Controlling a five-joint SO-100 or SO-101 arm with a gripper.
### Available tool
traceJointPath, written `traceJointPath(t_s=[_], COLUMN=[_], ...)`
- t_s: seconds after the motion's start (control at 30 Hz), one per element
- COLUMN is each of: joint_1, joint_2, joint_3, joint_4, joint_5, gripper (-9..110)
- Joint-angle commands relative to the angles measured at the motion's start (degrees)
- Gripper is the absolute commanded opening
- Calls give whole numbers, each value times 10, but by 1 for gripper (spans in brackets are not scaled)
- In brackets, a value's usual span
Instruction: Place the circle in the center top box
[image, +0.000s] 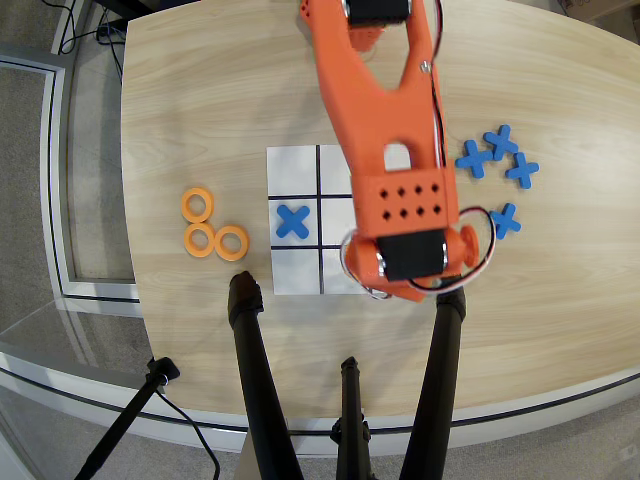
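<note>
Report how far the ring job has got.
Done: nothing confirmed. Three orange rings lie on the table left of the board, and one blue cross sits in a board cell. In hand: the orange arm hangs over the board, hiding its gripper and several cells; any carried ring is unseen. Left: showing a ring resting in the edge-row middle cell.
</note>
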Motion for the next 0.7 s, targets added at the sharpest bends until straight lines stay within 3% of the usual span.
traceJointPath(t_s=[0.0, 0.67], joint_1=[4, 42], joint_2=[-44, -217], joint_3=[-54, -163], joint_4=[-16, -62], joint_5=[4, -15], gripper=[0, 0])
